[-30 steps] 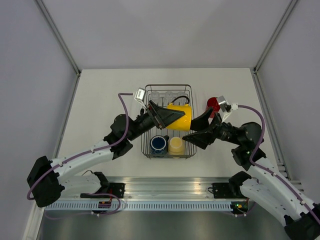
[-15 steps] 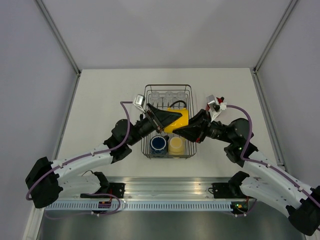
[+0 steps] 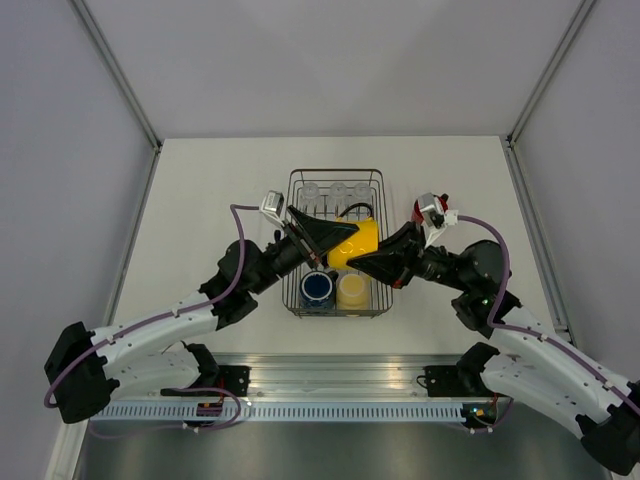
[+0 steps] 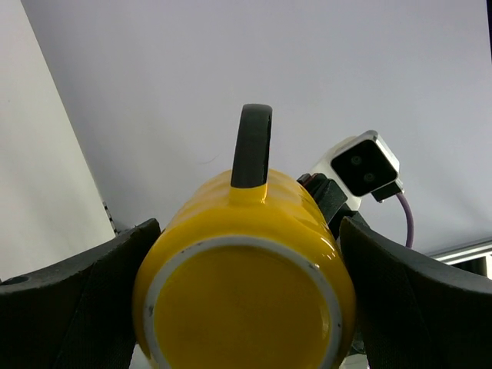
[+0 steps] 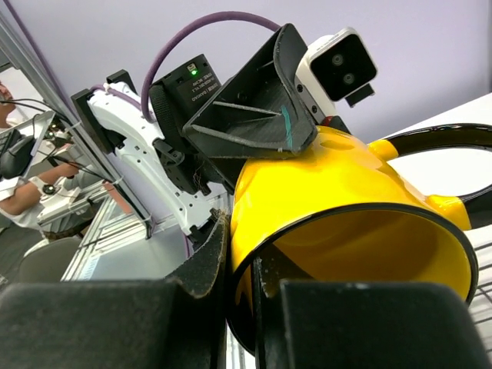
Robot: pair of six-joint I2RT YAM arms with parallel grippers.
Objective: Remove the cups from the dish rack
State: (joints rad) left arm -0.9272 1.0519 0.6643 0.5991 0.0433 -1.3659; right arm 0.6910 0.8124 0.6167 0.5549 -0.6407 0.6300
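Note:
A yellow mug (image 3: 357, 238) with a black handle hangs on its side above the dish rack (image 3: 383, 200), between both grippers. My right gripper (image 3: 353, 262) (image 5: 242, 254) is shut on its rim, one finger inside the mouth and one outside. My left gripper (image 3: 338, 243) (image 4: 244, 254) stands open, a finger (image 4: 84, 307) on each side of the mug's base (image 4: 246, 307). A dark blue mug (image 3: 318, 287) and a pale cream mug (image 3: 351, 290) stand in the rack's near end, with clear tumblers (image 3: 338, 190) at its far end. A red mug (image 3: 421, 212) stands on the table right of the rack.
The white table (image 3: 200, 200) runs between grey side walls, with a metal rail (image 3: 330, 385) at the near edge. Both grippers reach over the rack. The right wrist camera (image 4: 365, 163) shows just behind the yellow mug.
My right gripper moved slightly left and shut on the yellow mug's rim. My left gripper's jaws widened slightly around the mug's base.

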